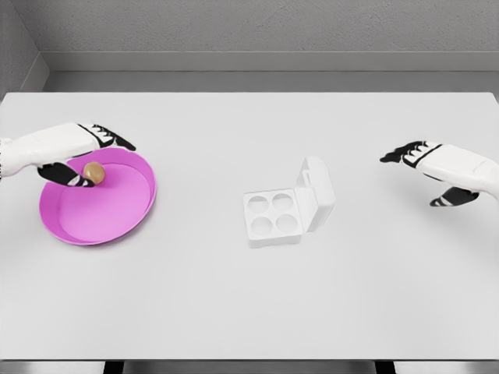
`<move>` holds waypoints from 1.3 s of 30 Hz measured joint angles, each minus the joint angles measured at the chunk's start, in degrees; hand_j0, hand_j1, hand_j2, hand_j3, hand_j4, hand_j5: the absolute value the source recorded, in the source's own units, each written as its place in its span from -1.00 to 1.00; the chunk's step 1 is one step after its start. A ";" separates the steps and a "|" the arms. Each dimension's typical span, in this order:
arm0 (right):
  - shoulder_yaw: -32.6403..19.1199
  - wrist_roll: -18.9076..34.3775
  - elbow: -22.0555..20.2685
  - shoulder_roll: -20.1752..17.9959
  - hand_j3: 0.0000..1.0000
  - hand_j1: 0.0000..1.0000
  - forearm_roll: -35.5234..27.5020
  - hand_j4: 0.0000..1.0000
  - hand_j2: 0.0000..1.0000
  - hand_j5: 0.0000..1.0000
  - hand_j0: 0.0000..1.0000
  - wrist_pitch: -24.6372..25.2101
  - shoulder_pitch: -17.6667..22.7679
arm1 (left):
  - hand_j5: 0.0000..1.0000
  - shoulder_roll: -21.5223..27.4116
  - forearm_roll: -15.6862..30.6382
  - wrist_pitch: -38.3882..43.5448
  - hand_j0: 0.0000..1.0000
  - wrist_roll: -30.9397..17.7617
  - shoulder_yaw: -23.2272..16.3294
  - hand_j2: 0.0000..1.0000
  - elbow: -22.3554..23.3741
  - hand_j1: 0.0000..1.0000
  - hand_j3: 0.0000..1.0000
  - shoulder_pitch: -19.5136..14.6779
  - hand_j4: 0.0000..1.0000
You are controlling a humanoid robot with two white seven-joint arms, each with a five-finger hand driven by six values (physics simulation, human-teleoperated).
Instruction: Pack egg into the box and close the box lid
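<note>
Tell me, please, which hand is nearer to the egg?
Left. The left hand is right at the egg over the pink plate; the right hand hovers far across the table.

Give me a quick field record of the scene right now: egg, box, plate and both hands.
egg: over the pink plate, between the fingers of the left robot hand
egg box: white, mid-table, four cups, all empty
lid: open, standing up on the box's right side
right robot hand: over the table's right side, fingers relaxed, holding nothing
packing: not yet done
</note>
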 measured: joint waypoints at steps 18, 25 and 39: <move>-0.44 0.62 -4.25 -0.11 1.00 1.00 -0.16 1.00 1.00 1.00 1.00 -0.01 0.18 | 0.56 -0.86 -20.94 0.58 0.56 0.00 0.49 0.56 -1.71 0.56 0.56 0.00 0.56; -2.33 0.40 -8.67 -0.41 1.00 1.00 -0.29 1.00 1.00 1.00 1.00 -0.02 2.81 | 0.53 -2.25 -23.75 0.92 0.53 0.00 0.63 0.53 -1.73 0.53 0.53 0.00 0.53; -4.46 0.24 -16.31 0.03 1.00 1.00 -0.37 1.00 1.00 1.00 1.00 0.00 7.29 | 0.52 -3.80 -26.21 1.12 0.52 0.00 0.77 0.52 -1.06 0.52 0.52 0.09 0.52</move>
